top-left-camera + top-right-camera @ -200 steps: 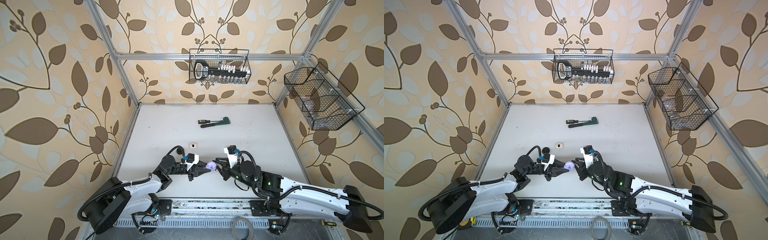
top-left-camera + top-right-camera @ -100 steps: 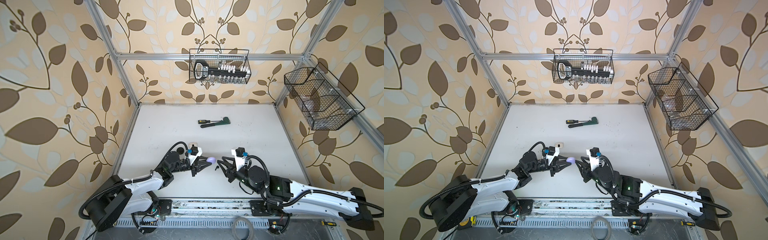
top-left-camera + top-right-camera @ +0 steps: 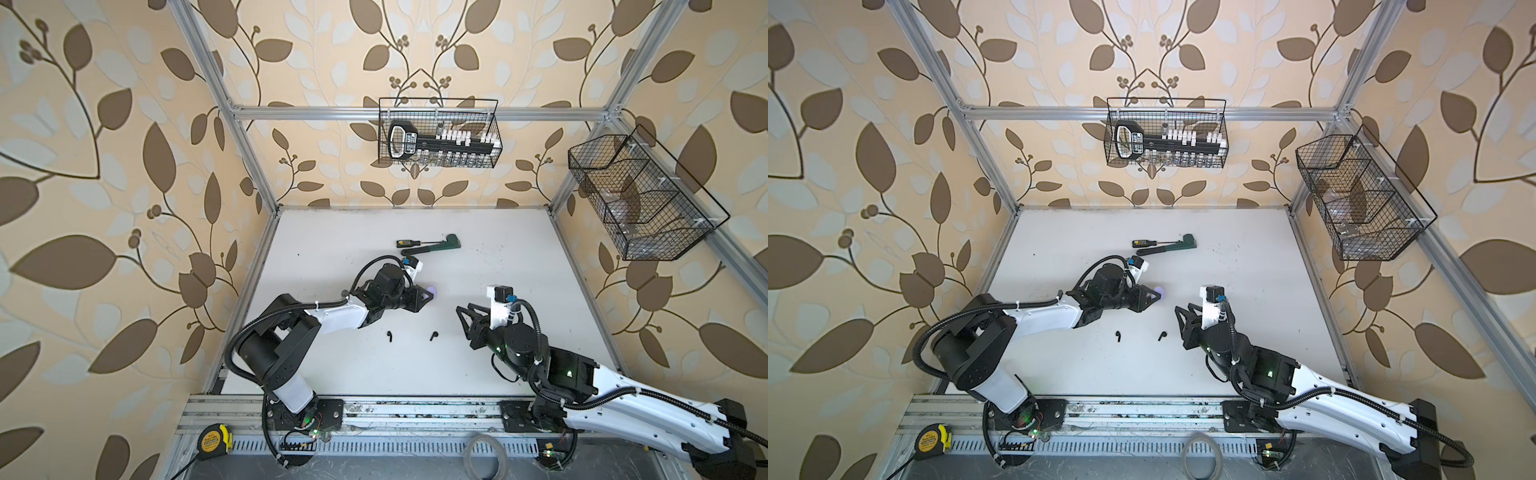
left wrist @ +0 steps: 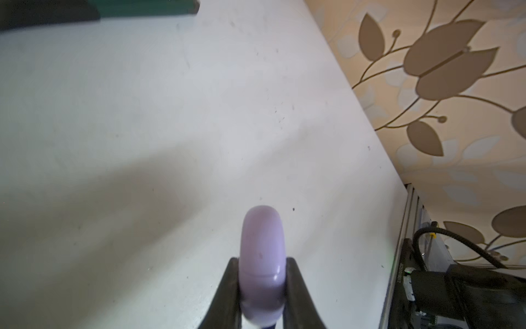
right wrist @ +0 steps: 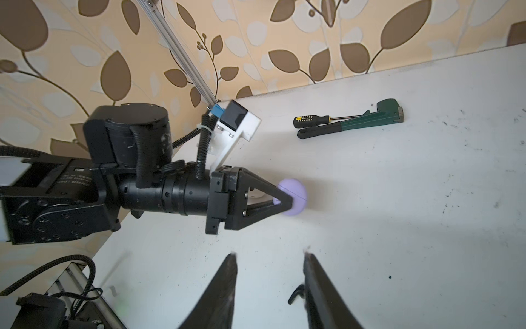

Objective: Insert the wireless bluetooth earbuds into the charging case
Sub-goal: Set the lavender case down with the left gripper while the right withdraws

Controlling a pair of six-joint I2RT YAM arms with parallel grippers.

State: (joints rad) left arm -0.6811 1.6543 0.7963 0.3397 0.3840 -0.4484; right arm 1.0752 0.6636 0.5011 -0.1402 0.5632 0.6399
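Pinching the lavender charging case (image 4: 262, 256) edge-on in the left gripper (image 3: 428, 296), jaws pressed against its two broad faces, raised off the white table (image 3: 519, 257). Lid seam shut, judging by both wrist views (so no open socket to receive anything yet). Carrying nothing in the right gripper (image 5: 269, 255): jaws spread, only air between them.

Loose on the table in both top views, between the two arms and nearer the front rail than either gripper: a left-lying black earbud (image 3: 390, 336) and a right-lying black earbud (image 3: 434, 335), well apart from each other. Neither touched by any finger.

For the coming pickup, the right-lying black earbud as the likely target: close to the free right gripper, off its tips toward the left arm's side and back toward the rail, so not lined up between the jaws. In the right wrist view, visible as a small dark hook just beside the inner face of one finger. Stem seemingly slanted across the table, too small to call firmly. Probably needs pulling back, dropping, and turning the wrist to close across the stem rather than along it.
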